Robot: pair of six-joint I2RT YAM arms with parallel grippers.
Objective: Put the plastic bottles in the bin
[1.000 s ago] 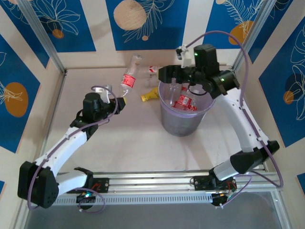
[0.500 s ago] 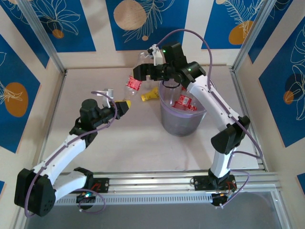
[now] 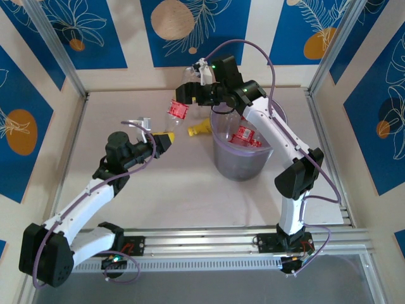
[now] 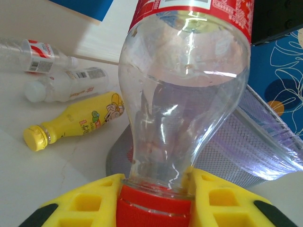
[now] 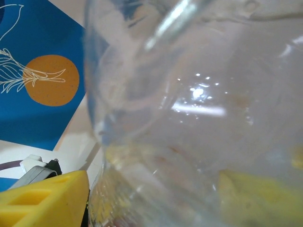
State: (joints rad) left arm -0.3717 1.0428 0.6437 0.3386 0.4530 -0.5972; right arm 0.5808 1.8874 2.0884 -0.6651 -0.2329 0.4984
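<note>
Left wrist: left gripper (image 4: 154, 204) pinches the red-capped bottle (image 4: 184, 94) beside the bin (image 4: 265, 149).

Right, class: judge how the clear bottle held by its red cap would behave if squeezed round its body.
The clear bottle looks empty, so probably light. Its thin-looking, see-through wall would likely dent under a squeeze. The glossy, rounded shoulder may slip; the left claw grips the red cap.

There is one bin (image 3: 240, 166). There is one big clear bottle (image 4: 184, 94) with a red label and a red cap. There is one yellow bottle (image 4: 75, 120). There are two small clear bottles (image 4: 33, 51) (image 4: 64, 82). Inside the bin are red-label bottles (image 3: 243, 136), too jumbled to count. There are two robot arms, a left arm (image 3: 88, 190) and a right arm (image 3: 278, 139)
</note>
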